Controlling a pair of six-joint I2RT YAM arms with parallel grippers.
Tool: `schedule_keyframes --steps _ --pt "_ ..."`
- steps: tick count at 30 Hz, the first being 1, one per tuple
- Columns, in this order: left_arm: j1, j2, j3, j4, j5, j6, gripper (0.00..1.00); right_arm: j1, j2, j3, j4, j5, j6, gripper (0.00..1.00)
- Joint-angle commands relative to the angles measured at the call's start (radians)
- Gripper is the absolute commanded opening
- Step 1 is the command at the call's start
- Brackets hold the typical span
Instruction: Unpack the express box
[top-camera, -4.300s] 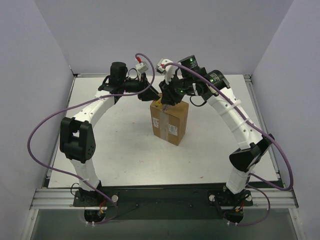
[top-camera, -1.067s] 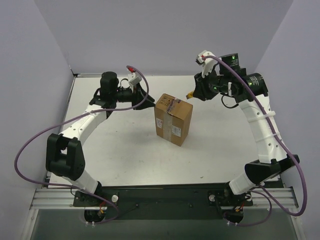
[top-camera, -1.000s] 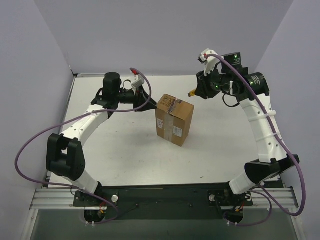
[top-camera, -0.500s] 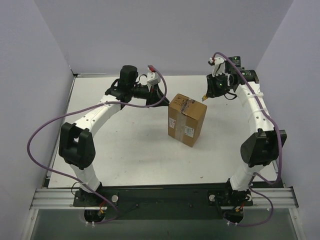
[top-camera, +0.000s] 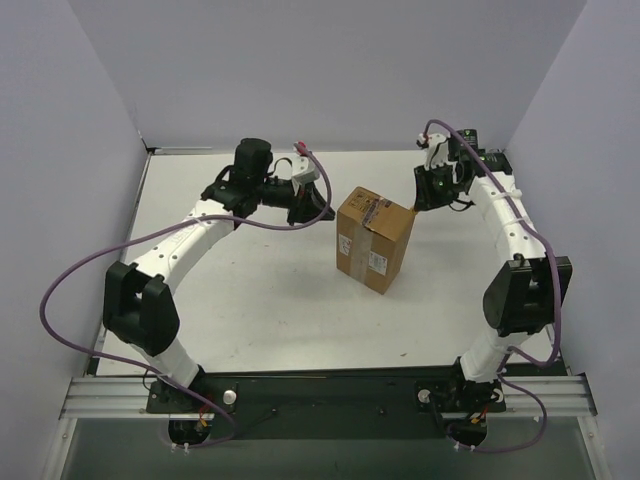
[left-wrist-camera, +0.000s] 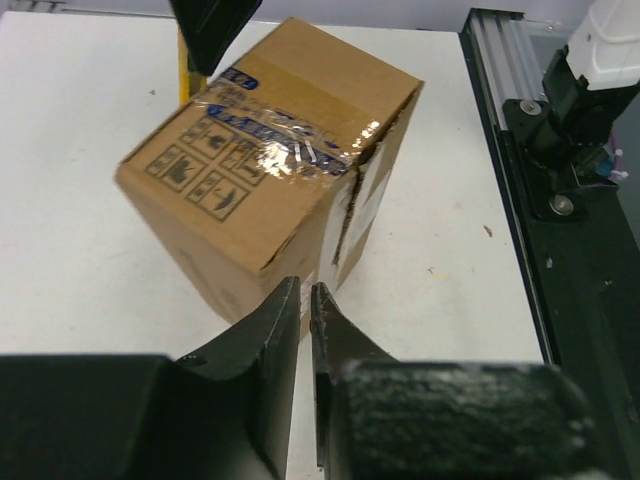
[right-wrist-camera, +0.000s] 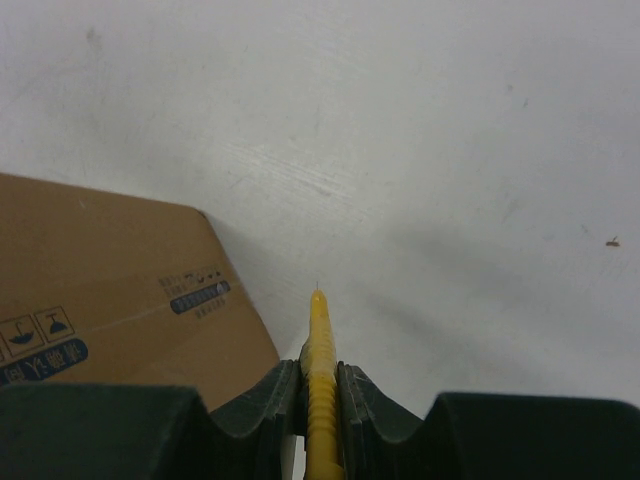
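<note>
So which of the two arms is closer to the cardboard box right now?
The right arm is slightly closer; the left gripper hovers just off the box's left side. The right gripper, holding a yellow knife, hovers beside its right.

One express box (top-camera: 374, 240) stands mid-frame, one yellow knife (right-wrist-camera: 319, 400) shows just right of it, and two grippers, the left gripper (left-wrist-camera: 305, 330) and the right gripper (right-wrist-camera: 319, 395).

A white surface (top-camera: 250, 300) fills the space between pale walls, with a metal rail along its right side. One thing sits directly on it: the express box (top-camera: 374, 240), a brown cardboard carton standing upright right of centre, toward the far half. Clear tape runs across its top and down one side, and a white label shows on the side facing the near edge. A few small dark specks dot the surface near the front right
</note>
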Motion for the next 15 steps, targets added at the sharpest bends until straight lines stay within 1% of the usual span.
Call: schedule_keyframes --steps 1,6,10,14,15 --pt "-0.035 0.005 -0.014 -0.009 0.024 0.041 0.18 0.056 -0.075 -0.097 -0.015 0.035 -0.066 0.0" --pt "-0.062 0.019 -0.028 0.024 0.027 0.02 0.15 0.139 -0.105 -0.192 -0.009 0.058 -0.097 0.0" --pt "-0.068 -0.004 -0.078 0.071 -0.015 -0.028 0.15 0.18 -0.113 -0.218 -0.003 0.04 -0.065 0.0" --pt "-0.057 -0.053 -0.123 0.048 -0.056 0.017 0.16 0.229 -0.085 -0.213 0.008 -0.017 -0.007 0.0" --pt "-0.048 -0.065 -0.124 0.019 -0.059 0.029 0.16 0.24 -0.078 -0.209 0.012 -0.023 0.003 0.0"
